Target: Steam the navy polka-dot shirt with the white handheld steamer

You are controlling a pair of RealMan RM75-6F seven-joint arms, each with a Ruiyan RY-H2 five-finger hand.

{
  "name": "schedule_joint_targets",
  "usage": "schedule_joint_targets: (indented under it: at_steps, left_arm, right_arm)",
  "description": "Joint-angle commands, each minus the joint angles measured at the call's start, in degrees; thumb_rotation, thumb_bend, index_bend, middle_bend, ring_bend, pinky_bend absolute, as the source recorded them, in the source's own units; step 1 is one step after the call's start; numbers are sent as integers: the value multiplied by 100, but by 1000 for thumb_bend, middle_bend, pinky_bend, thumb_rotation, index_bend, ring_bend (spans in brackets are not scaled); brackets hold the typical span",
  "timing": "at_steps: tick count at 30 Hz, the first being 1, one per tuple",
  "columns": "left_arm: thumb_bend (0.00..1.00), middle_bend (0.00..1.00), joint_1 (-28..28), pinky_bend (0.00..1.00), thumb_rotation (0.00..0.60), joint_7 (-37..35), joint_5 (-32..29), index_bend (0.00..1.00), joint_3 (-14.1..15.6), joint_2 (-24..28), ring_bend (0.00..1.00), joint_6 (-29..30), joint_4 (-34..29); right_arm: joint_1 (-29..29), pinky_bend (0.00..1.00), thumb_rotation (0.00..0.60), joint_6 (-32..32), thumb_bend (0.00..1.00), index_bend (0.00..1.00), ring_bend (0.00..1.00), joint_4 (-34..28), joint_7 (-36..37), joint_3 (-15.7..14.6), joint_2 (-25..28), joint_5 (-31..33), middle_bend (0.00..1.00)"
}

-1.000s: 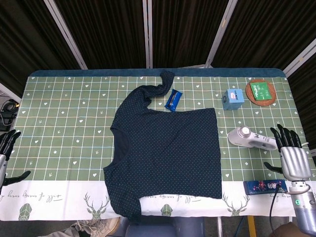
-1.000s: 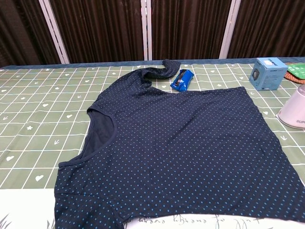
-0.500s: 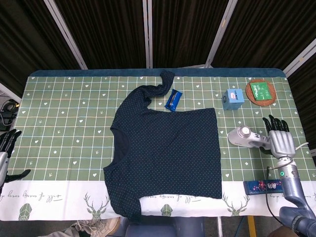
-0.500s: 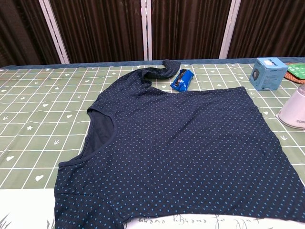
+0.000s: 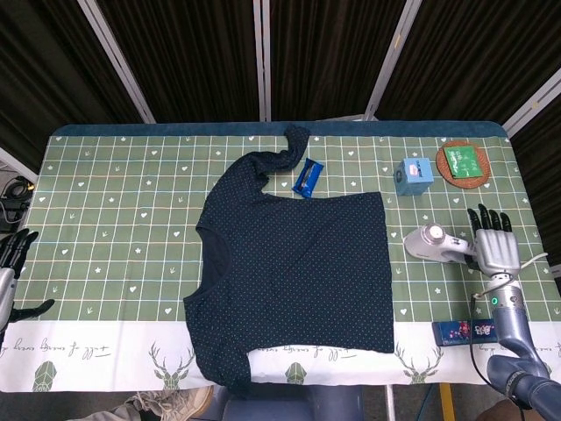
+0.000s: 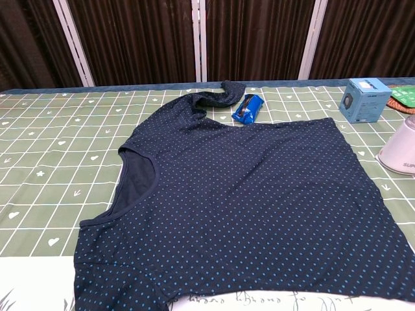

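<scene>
The navy polka-dot shirt (image 5: 298, 267) lies flat across the middle of the table, one sleeve bunched toward the far side; the chest view shows it wide across the foreground (image 6: 246, 201). The white handheld steamer (image 5: 432, 243) lies on its side to the right of the shirt, handle pointing right, and its head shows at the chest view's right edge (image 6: 400, 152). My right hand (image 5: 493, 243) hovers at the end of the steamer's handle, fingers spread and pointing away. Whether it touches the handle is unclear. My left hand (image 5: 12, 261) hangs at the table's left edge, fingers apart, holding nothing.
A blue packet (image 5: 307, 178) lies beside the bunched sleeve. A light blue box (image 5: 413, 174) and a round woven coaster with a green packet (image 5: 464, 163) sit at the far right. A dark blue wrapper (image 5: 469, 331) lies by the front edge, near my right forearm.
My right hand moved down and inward to the steamer's handle end, then shifted slightly. The left hand barely moved. Shirt and steamer stayed put.
</scene>
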Motion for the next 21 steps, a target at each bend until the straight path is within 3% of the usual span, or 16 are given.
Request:
schedule_joint_targets:
  at_steps: [1, 21]
  left_arm:
    - [0, 0, -3, 0, 600, -11, 8, 0, 4, 5, 0, -5, -1]
    - [0, 0, -47, 0, 600, -31, -82, 0, -12, -6, 0, -76, 57]
  right_arm:
    - [39, 0, 600, -86, 512, 0, 0, 180, -9, 25, -120, 54, 0]
    - [380, 0, 600, -577, 548, 0, 0, 1133, -136, 229, -726, 271, 0]
